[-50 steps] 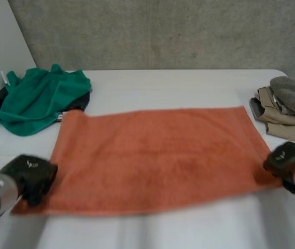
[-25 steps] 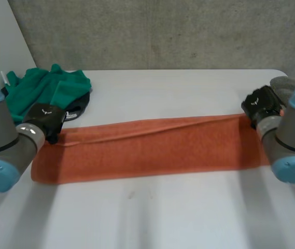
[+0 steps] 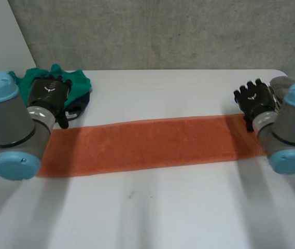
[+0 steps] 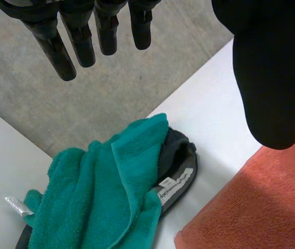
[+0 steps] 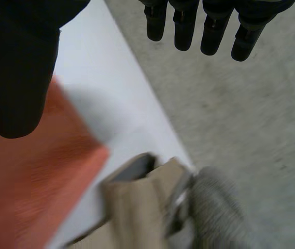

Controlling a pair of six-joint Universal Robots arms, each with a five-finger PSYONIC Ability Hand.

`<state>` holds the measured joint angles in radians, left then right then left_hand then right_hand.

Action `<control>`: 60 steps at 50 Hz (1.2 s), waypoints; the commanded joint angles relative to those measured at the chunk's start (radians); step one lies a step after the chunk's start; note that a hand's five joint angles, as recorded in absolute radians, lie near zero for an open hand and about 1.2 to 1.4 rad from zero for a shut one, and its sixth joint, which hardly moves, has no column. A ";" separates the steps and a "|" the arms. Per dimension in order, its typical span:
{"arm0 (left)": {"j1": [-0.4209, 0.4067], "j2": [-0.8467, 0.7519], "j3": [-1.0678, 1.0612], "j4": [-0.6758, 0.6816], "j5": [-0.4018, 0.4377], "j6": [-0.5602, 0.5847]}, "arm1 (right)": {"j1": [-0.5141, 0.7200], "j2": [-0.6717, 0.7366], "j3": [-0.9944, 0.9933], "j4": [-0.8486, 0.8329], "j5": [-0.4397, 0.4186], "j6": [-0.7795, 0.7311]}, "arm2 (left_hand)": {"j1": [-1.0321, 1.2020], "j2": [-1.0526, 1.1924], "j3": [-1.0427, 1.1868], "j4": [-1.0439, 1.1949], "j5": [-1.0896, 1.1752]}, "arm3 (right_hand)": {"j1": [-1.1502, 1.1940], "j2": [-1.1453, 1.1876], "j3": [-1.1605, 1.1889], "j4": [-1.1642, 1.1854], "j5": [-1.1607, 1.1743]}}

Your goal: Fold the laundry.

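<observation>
The orange towel (image 3: 147, 145) lay folded into a long, narrow strip across the middle of the white table (image 3: 163, 212), running from nine o'clock to three o'clock. The left hand (image 3: 50, 96) was at the far edge of the strip's nine o'clock end. In the left wrist view its fingers (image 4: 64, 46) were straight and spread, the thumb stood well apart from them, and nothing was held; the towel's corner lay under the thumb. Beyond that hand, at ten o'clock on the table, a crumpled green towel (image 4: 100, 197) rested on a dark garment (image 4: 181, 161) with a white label. The right hand (image 3: 255, 98) was at the far corner of the strip's three o'clock end. In the right wrist view its fingers (image 5: 214, 26) were also straight and apart, gripping nothing. Just past the strip's end, at two o'clock, sat a beige folded garment (image 5: 131, 207) with a grey cloth (image 5: 217, 207) on top of it. A concrete wall (image 3: 163, 31) stood at twelve o'clock.
</observation>
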<state>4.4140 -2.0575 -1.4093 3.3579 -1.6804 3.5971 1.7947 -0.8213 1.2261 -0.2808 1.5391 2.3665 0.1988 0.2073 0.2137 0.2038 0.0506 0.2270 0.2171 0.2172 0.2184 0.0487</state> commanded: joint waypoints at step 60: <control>-0.015 0.286 -0.281 0.046 0.010 -0.066 | 0.452 -0.214 0.224 -0.126 -0.232 -0.102 | -0.024 -0.033 -0.039 -0.029 -0.051 | 1.169 1.179 1.179 1.178 1.173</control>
<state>4.4076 -1.7801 -1.6896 3.4039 -1.6713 3.5475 1.9783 -1.1458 1.4678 -0.2942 1.3976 2.2672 0.1988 0.2073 0.2137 0.2038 0.0506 1.1212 1.1790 1.1956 1.2009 0.9926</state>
